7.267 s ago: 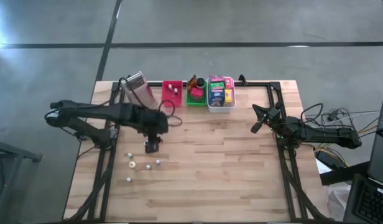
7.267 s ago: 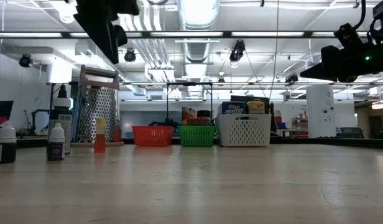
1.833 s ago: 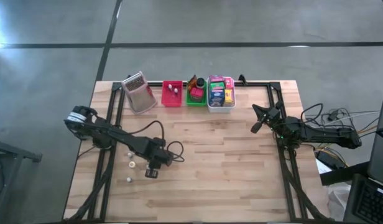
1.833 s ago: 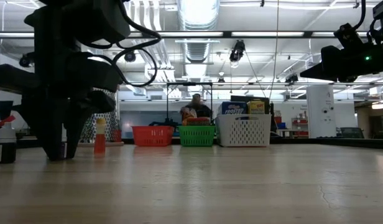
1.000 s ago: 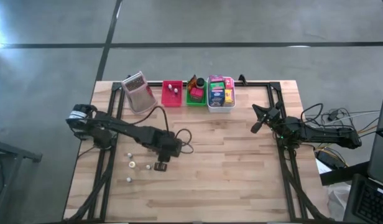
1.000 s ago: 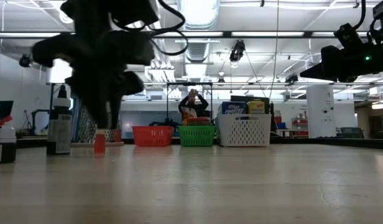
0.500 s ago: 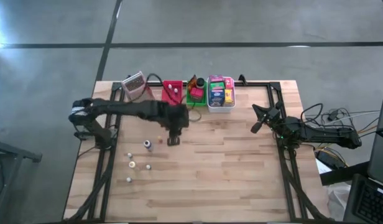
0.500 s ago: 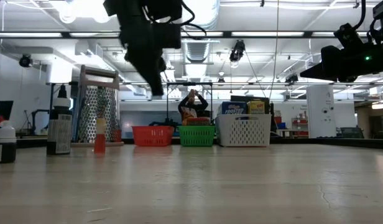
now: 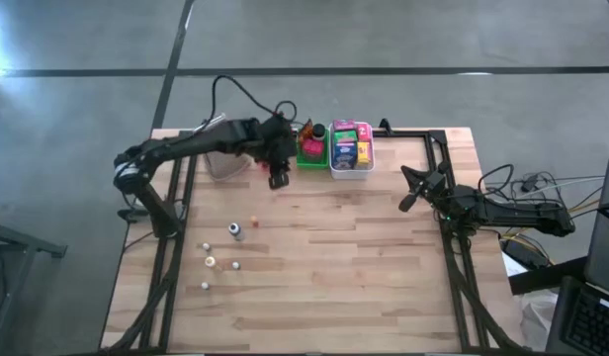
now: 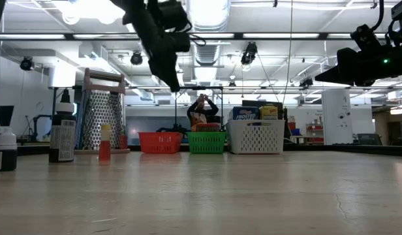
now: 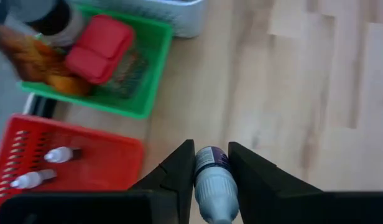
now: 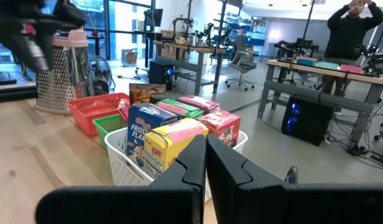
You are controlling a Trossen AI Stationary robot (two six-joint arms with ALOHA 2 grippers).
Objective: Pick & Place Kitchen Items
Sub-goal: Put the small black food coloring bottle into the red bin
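The left pincer [image 11: 211,169] is clamped on a small pale bottle [image 11: 211,180], one finger on each side of its body, dark labelled end pointing away from the wrist. It hangs above the far part of the tabletop [image 9: 364,257], just beside the red tray [image 11: 67,163], where two like bottles [image 11: 45,167] already lie. I judge the bottle light, stiff plastic, smooth and round, so it could roll or twist in the grip; the straight body is the right place to hold it, not the tapered end. Its label is too blurred to read.

Next to the red tray, the green tray [image 11: 148,71] holds a red packet [image 11: 99,50], a dark jar [image 11: 55,17] and an orange-brown wedge [image 11: 39,62].

Farther right, the white tray [image 12: 160,177] carries boxes [image 12: 173,146]; one blue box reads "FROS… FLA…", the rest of the writing is cut off. These look light and stiff, easiest taken across their flat faces.

More small bottles [image 9: 220,255] stand on the near left of the tabletop, well apart from the trays.

The right pincer [image 12: 206,155] waits at the right edge, fingers together, empty.
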